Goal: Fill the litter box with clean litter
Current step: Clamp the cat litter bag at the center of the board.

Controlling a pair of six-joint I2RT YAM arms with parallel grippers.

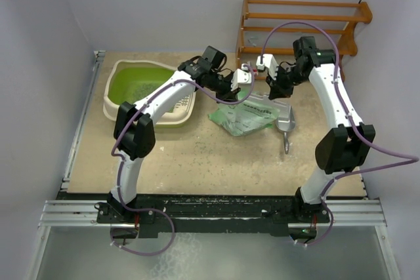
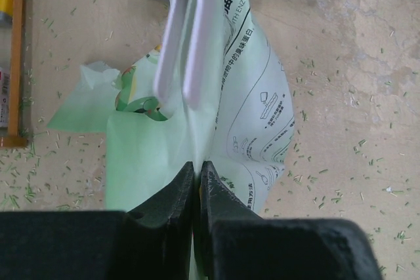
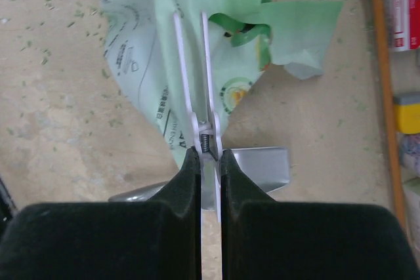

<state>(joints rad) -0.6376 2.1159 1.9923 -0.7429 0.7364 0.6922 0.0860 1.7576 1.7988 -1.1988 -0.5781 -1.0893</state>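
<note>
While both of my claws meet above the table's middle, they share one pale green printed bag: my left claw is pinched together on its edge, and my right claw is clamped on the single white clip fastened to it. One metal scoop lies beside the bag. One litter box sits at far left, holding a thin scatter of litter; the same litter also speckles the table.
</note>
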